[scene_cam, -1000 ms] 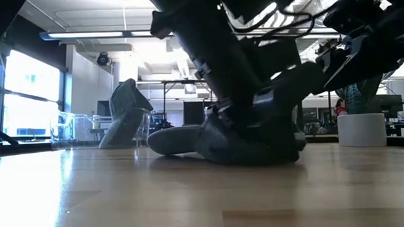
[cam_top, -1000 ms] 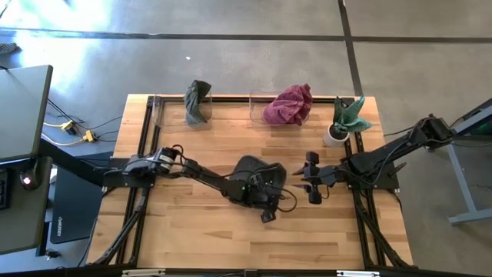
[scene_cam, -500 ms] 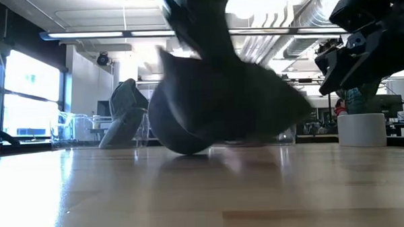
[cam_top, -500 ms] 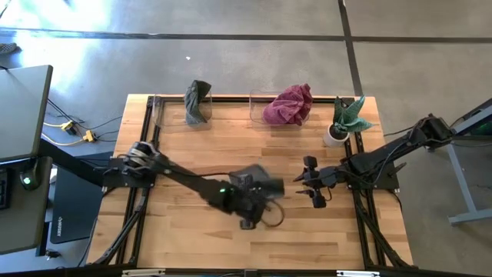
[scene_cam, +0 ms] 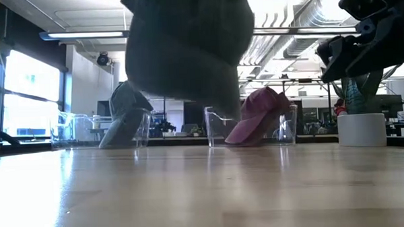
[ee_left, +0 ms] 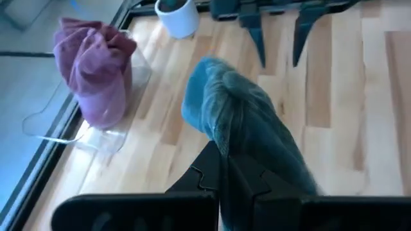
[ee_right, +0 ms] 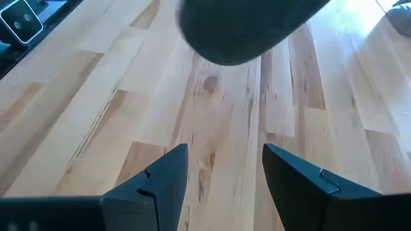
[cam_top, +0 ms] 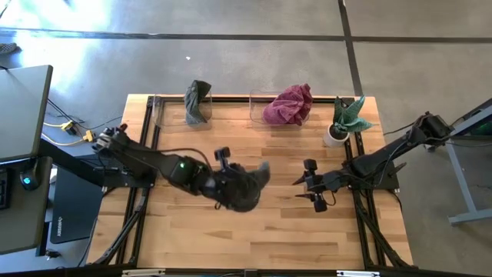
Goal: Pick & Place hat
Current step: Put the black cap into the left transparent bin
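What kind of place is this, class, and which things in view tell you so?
Probably a robotics lab or workshop: a wooden table with two robot arms, a bare concrete floor, and exposed ceiling ducts over workbenches behind.

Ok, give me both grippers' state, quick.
Left gripper: shut on the dark hat, lifted off the table.
Right gripper: open, holding nothing, beside the hat.

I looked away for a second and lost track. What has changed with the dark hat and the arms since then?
The left gripper has shut on the dark hat, lifted it off the table and carried it toward its own side. The right gripper stays open at mid-table. The grey hat, maroon hat and plant pot have not moved.
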